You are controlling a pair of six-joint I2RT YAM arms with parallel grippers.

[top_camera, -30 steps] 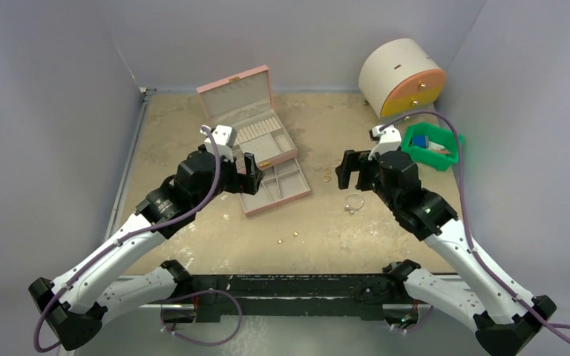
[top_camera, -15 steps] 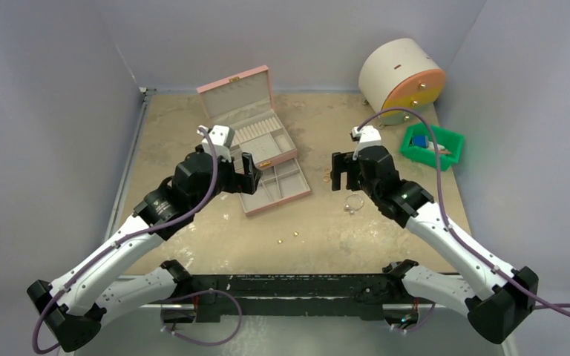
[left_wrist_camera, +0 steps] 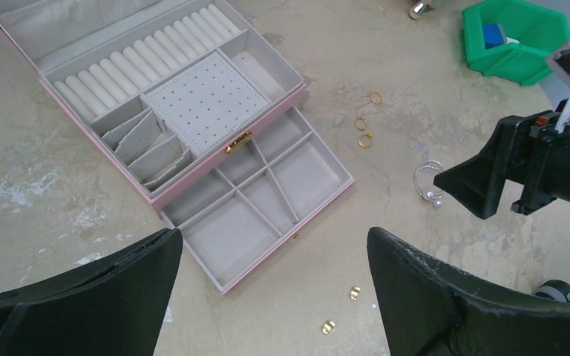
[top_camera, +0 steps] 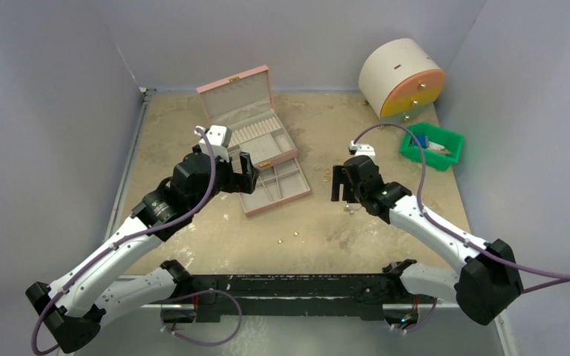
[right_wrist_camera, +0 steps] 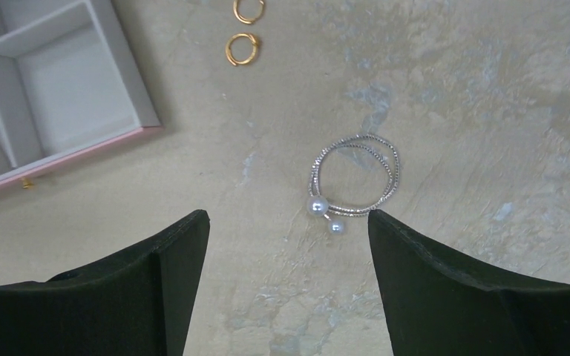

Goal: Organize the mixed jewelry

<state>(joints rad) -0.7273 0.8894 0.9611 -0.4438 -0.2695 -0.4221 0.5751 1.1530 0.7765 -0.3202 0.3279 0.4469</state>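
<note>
Though near the drawer edge, bracelet untouched.

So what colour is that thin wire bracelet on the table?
The bracelet is silvery, with two white pearl-like tips; the right wrist view shows it best.

- left arm: stretched forward from near-left base, elbow bent, wrist turned toward centre
- left gripper: pointing down and rightward, jaws spread wide
- right arm: reaching forward and leftward from near-right base, forearm low
- right gripper: tilted downward, jaws apart, black fingers parted
</note>
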